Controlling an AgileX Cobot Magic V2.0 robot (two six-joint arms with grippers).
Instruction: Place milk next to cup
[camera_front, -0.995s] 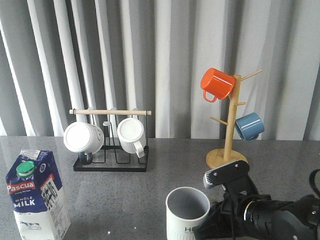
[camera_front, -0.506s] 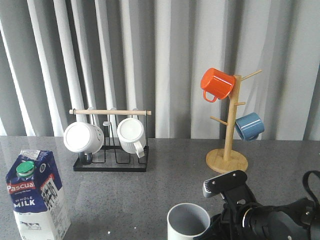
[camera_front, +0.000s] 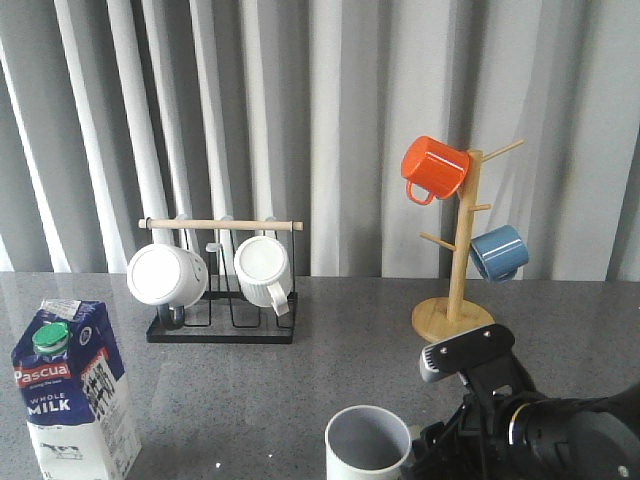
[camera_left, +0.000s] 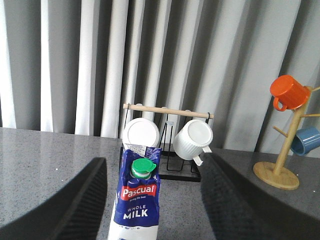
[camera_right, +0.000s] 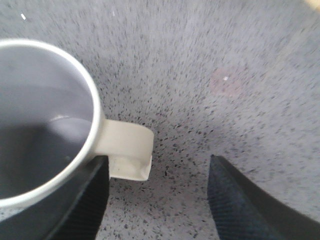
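Two arms are at work over the grey table (camera_front: 330, 350). At the lower left of the front frame the milk (camera_front: 75, 390) stands upright, well apart from the cup (camera_front: 368, 445) at the bottom centre. Between the open fingers of the left gripper (camera_left: 152, 200), spread wide, the carton shows low in the middle of the left wrist frame, not touched by either. Just right of the cup, the right gripper (camera_right: 155, 200) has its jaws wide apart, with the cream handle (camera_right: 129, 152) close by one finger and grasped by neither. Behind, at centre left, a black rack (camera_front: 222, 290) carries two white mugs (camera_front: 165, 275). At right a wooden mug tree (camera_front: 458, 280) bears an orange mug (camera_front: 434, 168) and a blue mug (camera_front: 499, 252). Nothing lies between carton and cup.
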